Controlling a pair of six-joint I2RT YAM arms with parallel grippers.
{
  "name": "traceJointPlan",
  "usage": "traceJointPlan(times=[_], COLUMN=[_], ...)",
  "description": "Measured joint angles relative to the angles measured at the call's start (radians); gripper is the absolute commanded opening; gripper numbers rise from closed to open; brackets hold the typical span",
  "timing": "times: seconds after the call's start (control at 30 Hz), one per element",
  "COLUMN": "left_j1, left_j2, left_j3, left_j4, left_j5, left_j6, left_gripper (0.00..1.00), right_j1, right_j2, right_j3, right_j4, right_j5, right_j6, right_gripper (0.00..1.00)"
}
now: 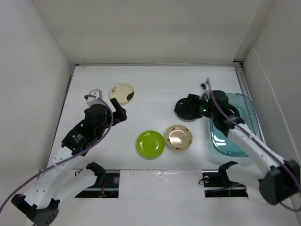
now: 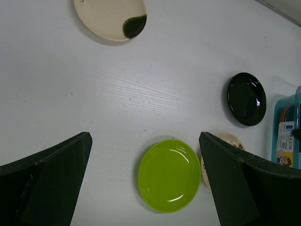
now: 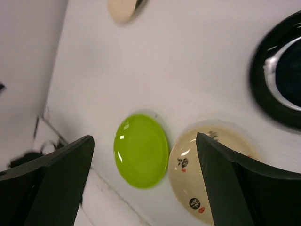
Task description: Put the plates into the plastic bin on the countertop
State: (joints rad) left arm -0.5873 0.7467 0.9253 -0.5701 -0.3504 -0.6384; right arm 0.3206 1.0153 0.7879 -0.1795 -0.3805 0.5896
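Note:
Four plates lie on the white countertop (image 1: 155,84): a cream plate with a dark mark (image 1: 122,93) (image 2: 110,14), a lime green plate (image 1: 150,144) (image 2: 169,175) (image 3: 141,150), a gold-beige plate (image 1: 178,137) (image 3: 202,181) and a glossy black plate (image 2: 247,99) (image 3: 280,80). The teal plastic bin (image 1: 249,113) (image 2: 288,106) stands at the right; an orange rim shows inside it. My left gripper (image 1: 118,112) (image 2: 145,136) is open and empty, between the cream and green plates. My right gripper (image 1: 186,109) (image 3: 145,137) is open and empty above the black plate, which it mostly hides from above.
White walls close in the left, back and right sides. The bin carries a paper label (image 2: 287,148). The arm mounts and a dark slot (image 1: 101,181) run along the near edge.

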Motion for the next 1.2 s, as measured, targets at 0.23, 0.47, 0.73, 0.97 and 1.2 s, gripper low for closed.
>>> traceJointPlan(times=[0.23, 0.47, 0.73, 0.97, 1.2], left_j1=[0.000, 0.000, 0.000, 0.000, 0.000], left_j2=[0.007, 0.008, 0.008, 0.008, 0.007], left_j3=[0.000, 0.000, 0.000, 0.000, 0.000], left_j4=[-0.006, -0.007, -0.011, -0.067, -0.092], left_j5=[-0.014, -0.022, -0.029, -0.117, -0.153], left_j6=[-0.005, -0.012, -0.017, -0.078, -0.103], left_gripper=[1.00, 1.00, 1.00, 1.00, 1.00], right_j1=[0.249, 0.325, 0.360, 0.339, 0.324], right_j2=[0.525, 0.837, 0.980, 0.980, 0.978], right_j3=[0.198, 0.402, 0.491, 0.455, 0.402], right_j4=[0.016, -0.002, 0.001, 0.053, 0.130], right_j5=[-0.060, -0.133, -0.224, -0.270, -0.304], right_j6=[-0.171, -0.319, -0.391, -0.383, -0.372], right_gripper=[0.94, 0.90, 0.84, 0.73, 0.67])
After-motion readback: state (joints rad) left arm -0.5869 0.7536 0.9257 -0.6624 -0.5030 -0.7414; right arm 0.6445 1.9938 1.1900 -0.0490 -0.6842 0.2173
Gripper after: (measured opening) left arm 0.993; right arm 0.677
